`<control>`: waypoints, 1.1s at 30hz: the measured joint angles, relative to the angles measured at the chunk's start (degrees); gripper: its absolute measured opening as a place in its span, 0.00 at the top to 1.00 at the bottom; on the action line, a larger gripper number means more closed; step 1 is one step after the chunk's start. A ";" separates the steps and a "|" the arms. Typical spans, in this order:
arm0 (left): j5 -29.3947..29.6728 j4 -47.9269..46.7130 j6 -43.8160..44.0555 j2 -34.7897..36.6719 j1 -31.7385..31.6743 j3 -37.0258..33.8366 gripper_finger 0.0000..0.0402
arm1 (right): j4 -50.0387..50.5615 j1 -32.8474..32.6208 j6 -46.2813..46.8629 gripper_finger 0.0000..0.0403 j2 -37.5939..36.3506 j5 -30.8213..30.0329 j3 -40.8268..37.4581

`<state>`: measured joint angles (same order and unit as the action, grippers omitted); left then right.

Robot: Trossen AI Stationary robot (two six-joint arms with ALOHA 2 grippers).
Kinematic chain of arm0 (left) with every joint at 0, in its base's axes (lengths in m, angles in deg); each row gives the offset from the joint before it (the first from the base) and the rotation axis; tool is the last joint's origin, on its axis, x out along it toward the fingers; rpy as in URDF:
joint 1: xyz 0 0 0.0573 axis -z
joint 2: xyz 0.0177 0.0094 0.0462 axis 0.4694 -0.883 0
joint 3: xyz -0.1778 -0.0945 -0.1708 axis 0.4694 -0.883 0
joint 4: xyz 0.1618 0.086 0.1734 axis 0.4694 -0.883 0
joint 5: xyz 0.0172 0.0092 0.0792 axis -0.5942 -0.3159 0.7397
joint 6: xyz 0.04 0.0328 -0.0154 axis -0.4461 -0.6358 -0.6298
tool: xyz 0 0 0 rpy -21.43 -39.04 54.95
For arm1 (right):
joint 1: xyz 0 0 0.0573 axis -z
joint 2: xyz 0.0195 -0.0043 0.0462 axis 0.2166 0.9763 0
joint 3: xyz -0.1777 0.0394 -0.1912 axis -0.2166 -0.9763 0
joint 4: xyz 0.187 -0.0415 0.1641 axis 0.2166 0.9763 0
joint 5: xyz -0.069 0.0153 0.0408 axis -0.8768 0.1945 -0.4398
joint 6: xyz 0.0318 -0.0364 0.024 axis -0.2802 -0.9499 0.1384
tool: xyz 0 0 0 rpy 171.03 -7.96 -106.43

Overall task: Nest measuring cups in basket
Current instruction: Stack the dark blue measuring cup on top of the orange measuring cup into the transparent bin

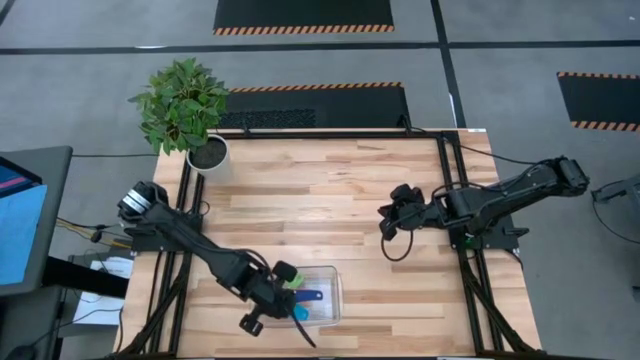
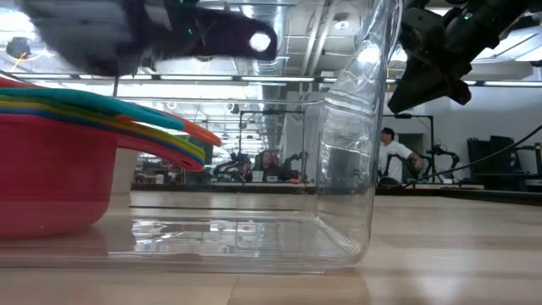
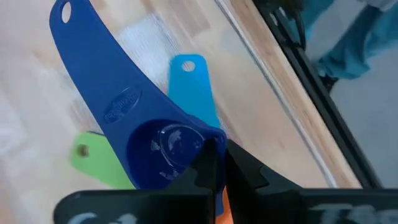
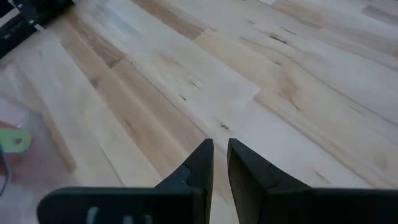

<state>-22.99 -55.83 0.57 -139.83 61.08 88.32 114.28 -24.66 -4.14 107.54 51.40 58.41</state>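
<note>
The left gripper point(image 3: 217, 163) is clamped on the rim of the dark blue cup point(image 3: 163, 149), held just above the stacked measuring cups point(image 2: 51, 161) in the basket point(image 1: 332, 285) (its handle runs away from the fingers, near the light blue handle point(image 3: 189, 87)). The stack lies directly below this arm. Farther off, the right gripper point(image 4: 219, 163), nearly closed and empty, hangs over bare table point(image 4: 249, 68).

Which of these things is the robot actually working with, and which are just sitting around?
In use:
- clear basket
- nested measuring cups inside it
- dark blue measuring cup, pinched at its rim by the left end effector

Just there:
- potted plant at the table's far corner
- right end effector, over bare table
</note>
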 joint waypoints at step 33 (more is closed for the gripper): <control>1.12 -5.77 11.63 -1.00 2.33 -0.76 0.77 | -0.25 -1.76 0.15 0.83 0.00 0.22 0.00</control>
<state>-21.87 -61.60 12.20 -140.83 63.41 87.56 114.03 -26.42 -3.99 107.54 51.62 58.41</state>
